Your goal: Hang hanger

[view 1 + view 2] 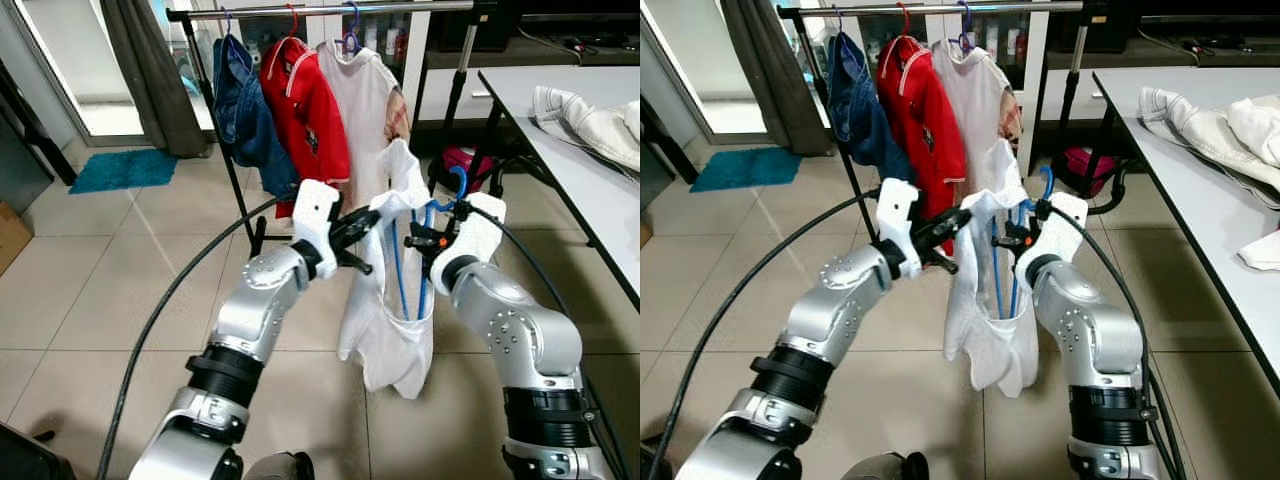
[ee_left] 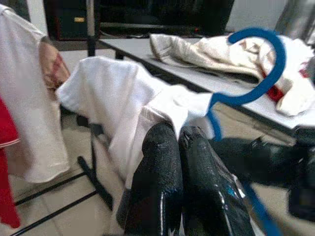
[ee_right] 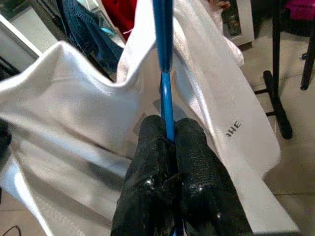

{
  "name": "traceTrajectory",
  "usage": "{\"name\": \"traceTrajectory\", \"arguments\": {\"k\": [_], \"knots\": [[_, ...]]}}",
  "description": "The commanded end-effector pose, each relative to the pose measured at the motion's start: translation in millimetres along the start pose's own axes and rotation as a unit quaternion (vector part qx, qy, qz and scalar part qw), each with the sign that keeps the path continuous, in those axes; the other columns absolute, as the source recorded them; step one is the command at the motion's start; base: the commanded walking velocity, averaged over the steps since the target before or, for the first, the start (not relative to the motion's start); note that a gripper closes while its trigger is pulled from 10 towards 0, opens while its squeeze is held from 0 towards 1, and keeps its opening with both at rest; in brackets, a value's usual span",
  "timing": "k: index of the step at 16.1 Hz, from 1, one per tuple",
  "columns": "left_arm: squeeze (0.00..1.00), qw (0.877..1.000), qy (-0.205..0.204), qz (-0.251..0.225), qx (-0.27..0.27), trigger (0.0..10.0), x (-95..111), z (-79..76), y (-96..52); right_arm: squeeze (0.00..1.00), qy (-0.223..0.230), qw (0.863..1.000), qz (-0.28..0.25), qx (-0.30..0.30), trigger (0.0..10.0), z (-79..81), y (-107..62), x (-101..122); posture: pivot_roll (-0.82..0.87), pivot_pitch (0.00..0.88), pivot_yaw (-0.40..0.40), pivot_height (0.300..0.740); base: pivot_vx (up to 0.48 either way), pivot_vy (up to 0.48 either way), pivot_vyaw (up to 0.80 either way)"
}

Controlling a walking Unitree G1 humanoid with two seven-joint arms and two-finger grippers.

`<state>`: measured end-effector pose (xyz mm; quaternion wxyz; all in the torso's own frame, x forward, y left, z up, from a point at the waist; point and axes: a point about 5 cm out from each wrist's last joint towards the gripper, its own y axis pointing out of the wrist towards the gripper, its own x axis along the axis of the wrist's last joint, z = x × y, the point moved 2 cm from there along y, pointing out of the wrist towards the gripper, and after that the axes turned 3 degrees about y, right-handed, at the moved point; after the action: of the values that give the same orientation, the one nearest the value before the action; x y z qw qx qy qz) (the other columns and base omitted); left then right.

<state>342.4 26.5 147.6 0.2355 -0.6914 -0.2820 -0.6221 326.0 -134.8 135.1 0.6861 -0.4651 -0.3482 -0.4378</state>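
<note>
Both silver arms are raised in front of the clothes rail (image 1: pixel 330 10). A blue hanger (image 1: pixel 432 215) of thin rounded rod is pinched at its stem by the right claw (image 3: pixel 170 140), its fingers pressed together on it. A white garment (image 1: pixel 390 330) of soft, creased cloth is draped over the hanger and is gripped at its shoulder by the closed left claw (image 2: pixel 179 147). The hanger is held below the rail, just in front of the beige shirt (image 1: pixel 360 100), beside which a red shirt (image 1: pixel 310 110) and a denim piece (image 1: pixel 240 110) are hung. Open tiled floor (image 1: pixel 120 260) lies on the left; the counter (image 1: pixel 570 150) edge is close on the right.
</note>
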Motion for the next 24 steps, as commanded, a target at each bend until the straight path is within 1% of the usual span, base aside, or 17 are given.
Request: {"name": "traceTrajectory", "arguments": {"k": [1, 2, 3, 4, 5, 7, 10, 11, 14, 15, 17, 20, 21, 22, 24], "knots": [[0.0, 1.0, -0.01, -0.015, -0.007, 0.0, 6, -2.5, -0.4, 0.0, 0.018, 1.0, -0.004, 0.014, 10.0, 7.3, 1.3, 6, 0.0, 0.0, 0.096, 0.74, 0.0, 0.0, 0.0], [0.0, 1.0, -0.014, -0.019, -0.008, 0.0, 8, -3.1, 0.1, 0.0, 0.028, 1.0, -0.004, 0.011, 10.0, 7.7, 2.8, 4, 0.0, 0.0, 0.096, 0.74, 0.0, 0.0, 0.0], [0.0, 0.999, -0.022, -0.023, -0.013, 0.0, 11, -4.8, 0.8, 0.0, 0.058, 0.998, -0.01, -0.01, 10.0, 2.5, 7.6, 3, 0.0, 0.0, 0.093, 0.74, 0.0, 0.0, 0.0], [0.0, 0.999, -0.022, -0.023, -0.013, 0.0, 11, -4.8, 0.8, 0.0, 0.058, 0.998, -0.01, -0.01, 10.0, 2.5, 7.6, 3, 0.0, 0.0, 0.093, 0.74, 0.0, 0.0, 0.0], [0.0, 0.999, -0.02, -0.021, -0.02, 0.0, 12, -6.3, 0.8, 0.0, 0.106, 0.993, -0.027, -0.044, 10.0, -8.4, 13.4, 6, 0.0, 0.0, 0.091, 0.74, 0.0, 0.0, 0.0], [0.0, 0.999, -0.023, -0.021, -0.023, 0.0, 13, -7.3, -0.2, 0.0, 0.145, 0.985, -0.047, -0.075, 10.0, -19.9, 20.3, 9, 0.0, 0.0, 0.091, 0.74, 0.0, 0.0, 0.0], [0.0, 0.999, -0.034, -0.029, -0.024, 0.0, 19, -7.5, -1.5, 0.0, 0.175, 0.98, -0.059, -0.07, 10.0, -16.1, 25.0, 13, 0.01, 0.0, 0.085, 0.74, 0.0, 0.0, 0.0], [0.0, 0.998, -0.041, -0.03, -0.021, 0.0, 21, -7.0, -2.7, 0.0, 0.196, 0.976, -0.052, -0.075, 10.0, -14.9, 27.2, 9, 0.03, 0.0, 0.079, 0.74, 0.0, 0.0, 0.0], [0.0, 0.998, -0.049, -0.031, -0.02, 0.0, 22, -6.6, -3.6, 0.0, 0.225, 0.969, -0.041, -0.088, 10.0, -14.7, 29.5, 3, 0.03, 0.0, 0.083, 0.74, 0.0, 0.0, 0.0], [0.0, 0.998, -0.048, -0.029, -0.012, 0.0, 22, -5.1, -3.8, 0.0, 0.241, 0.967, -0.029, -0.079, 10.0, -10.2, 28.4, -1, 0.03, 0.0, 0.085, 0.74, 0.0, 0.0, 0.0], [0.0, 0.998, -0.051, -0.039, 0.024, 0.0, 26, 4.6, -1.4, 0.0, 0.25, 0.966, -0.004, -0.06, 10.0, 0.0, 23.8, -7, 0.02, 0.0, 0.089, 0.74, 0.0, 0.0, 0.0], [0.0, 0.994, -0.045, -0.048, 0.091, 0.0, 31, 26.3, 0.4, 0.0, 0.268, 0.962, 0.045, -0.019, 10.0, 14.3, 16.0, -17, 0.02, 0.0, 0.094, 0.74, 0.0, 0.0, 0.0], [0.0, 0.992, -0.044, -0.048, 0.104, 0.0, 31, 31.2, 0.3, 0.0, 0.261, 0.964, 0.055, -0.004, 10.0, 17.7, 13.9, -18, 0.01, 0.0, 0.096, 0.74, 0.0, 0.0, 0.0], [0.0, 0.992, -0.041, -0.047, 0.11, 0.0, 31, 33.2, 0.1, 0.0, 0.26, 0.964, 0.062, 0.003, 10.0, 19.1, 12.2, -18, 0.01, 0.0, 0.097, 0.74, 0.0, 0.0, 0.0], [0.0, 0.992, -0.041, -0.046, 0.108, 0.0, 30, 32.1, 1.2, 0.0, 0.261, 0.963, 0.065, 0.009, 10.0, 19.9, 11.4, -17, 0.01, 0.0, 0.097, 0.74, 0.0, 0.0, 0.0]]}}
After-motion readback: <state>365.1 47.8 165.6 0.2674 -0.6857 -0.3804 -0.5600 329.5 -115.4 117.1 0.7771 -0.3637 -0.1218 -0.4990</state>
